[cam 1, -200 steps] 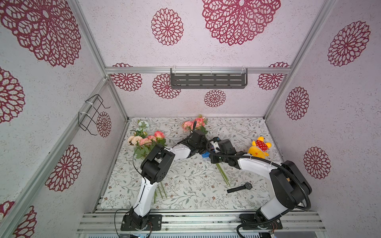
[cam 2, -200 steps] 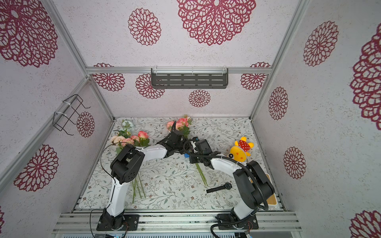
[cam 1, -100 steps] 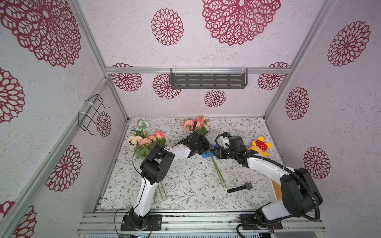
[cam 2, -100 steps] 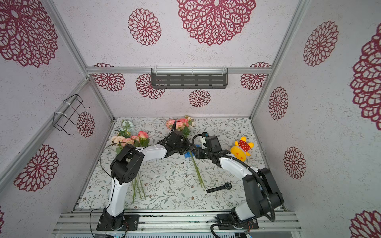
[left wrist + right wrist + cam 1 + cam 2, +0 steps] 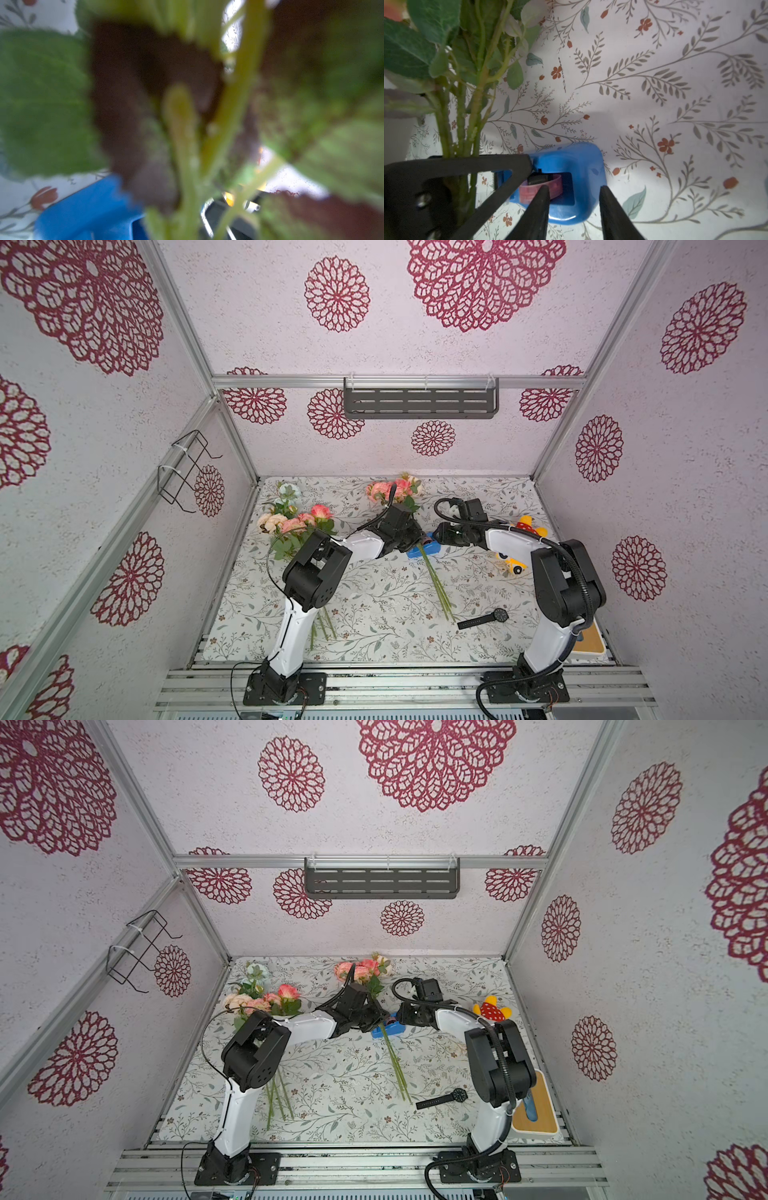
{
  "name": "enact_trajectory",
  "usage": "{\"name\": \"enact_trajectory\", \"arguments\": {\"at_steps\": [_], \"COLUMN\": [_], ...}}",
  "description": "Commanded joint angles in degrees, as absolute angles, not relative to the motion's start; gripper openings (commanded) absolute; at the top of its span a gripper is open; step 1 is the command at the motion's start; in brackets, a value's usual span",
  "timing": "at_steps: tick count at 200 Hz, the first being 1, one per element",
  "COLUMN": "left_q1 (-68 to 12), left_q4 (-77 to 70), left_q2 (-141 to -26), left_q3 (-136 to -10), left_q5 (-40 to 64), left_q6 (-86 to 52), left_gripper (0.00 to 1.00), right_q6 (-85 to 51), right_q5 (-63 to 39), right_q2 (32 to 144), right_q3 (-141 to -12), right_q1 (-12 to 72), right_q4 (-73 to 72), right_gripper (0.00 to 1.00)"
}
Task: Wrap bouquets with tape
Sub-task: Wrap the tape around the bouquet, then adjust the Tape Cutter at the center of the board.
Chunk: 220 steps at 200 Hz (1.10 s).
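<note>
**Item 1.** Blue plastic desktop tape dispenser (image 5: 424, 551) with a small roll (image 5: 542, 188) on a dark reddish core. It stands on the leaf-and-flower printed table cover (image 5: 374, 614), mid-table toward the back, between the two grippers. In both top views the held stems cross over it.

**Item 2.** Rose bouquet (image 5: 392, 490), artificial, pink and peach with green leaves. The blooms lie toward the back wall. Its long thin green stems (image 5: 436, 587) run toward the front and end near the watch.

**Item 3.** Second bouquet (image 5: 297, 522), pink and peach roses with one pale blue bloom. It lies by the left wall, its stems passing under the left arm.

**Item 4.** Left gripper (image 5: 415, 540). It is closed on the rose bouquet's stems just below the leaves. Its wrist view is filled with blurred stems and foliage.

**Item 5.** Right gripper (image 5: 573, 188). Its black fingers (image 5: 537, 209) stand moderately apart and clasp nothing. They are poised at the dispenser's roll end. Contact with the dispenser cannot be told.

**Item 6.** Sundries:
- Yellow plush toy (image 5: 525, 526), behind the right arm.
- Black wristwatch (image 5: 484, 619), at the front right.
- White-rimmed box (image 5: 534, 1121) with a tan bottom, in the front right corner.
- Grey slotted shelf (image 5: 419, 404), on the back wall.
- Black wire rack (image 5: 183, 472), on the left wall.
</note>
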State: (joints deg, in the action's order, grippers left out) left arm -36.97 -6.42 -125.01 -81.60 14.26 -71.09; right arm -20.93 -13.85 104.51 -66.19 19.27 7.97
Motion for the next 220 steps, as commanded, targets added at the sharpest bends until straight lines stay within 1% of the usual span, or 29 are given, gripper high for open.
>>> {"name": "enact_trajectory", "arguments": {"at_steps": [1,25,54,66,94,113,142,165,201,220], "left_q1": [-36.8,-36.7,-36.7,-36.6,-35.2,-34.2,-33.9,-32.6,-32.0,-32.0], "left_q4": [-6.2,-5.8,-4.3,-3.6,-4.6,-6.0,-3.9,-5.8,-4.4,-0.8], "left_q2": [-121.6,-121.5,-121.2,-121.3,-121.9,-122.2,-121.7,-122.5,-122.5,-122.3], "left_q3": [-82.5,-82.9,-84.1,-84.8,-85.6,-85.7,-85.3,-84.4,-85.4,-86.3], "left_q5": [13.9,14.2,15.3,16.7,21.7,25.5,26.4,28.6,29.3,29.1], "left_q6": [-69.7,-69.3,-68.1,-66.4,-63.5,-62.5,-58.8,-58.0,-55.5,-53.3], "left_gripper": [0.0,0.0,0.0,0.0,0.0,0.0,0.0,0.0,0.0,0.0], "right_q6": [-18.4,-17.7,-18.4,-19.6,-20.6,-21.3,-21.2,-19.4,-16.5,-16.4], "right_q5": [-12.5,-9.7,-3.1,0.0,2.7,2.8,0.7,-0.8,-0.3,-0.7], "right_q2": [105.0,105.6,105.1,104.6,105.0,105.2,104.8,104.9,104.3,104.3], "right_q3": [-67.8,-67.6,-68.2,-68.3,-70.3,-70.6,-69.7,-69.8,-70.1,-70.0], "right_q1": [18.8,18.8,18.7,18.5,18.3,17.9,17.9,18.3,19.1,19.2], "right_q4": [12.6,14.6,17.8,18.9,20.7,21.1,19.0,18.1,18.7,18.7], "right_gripper": [0.4,0.35,0.27,0.25,0.22,0.21,0.2,0.2,0.2,0.2]}}
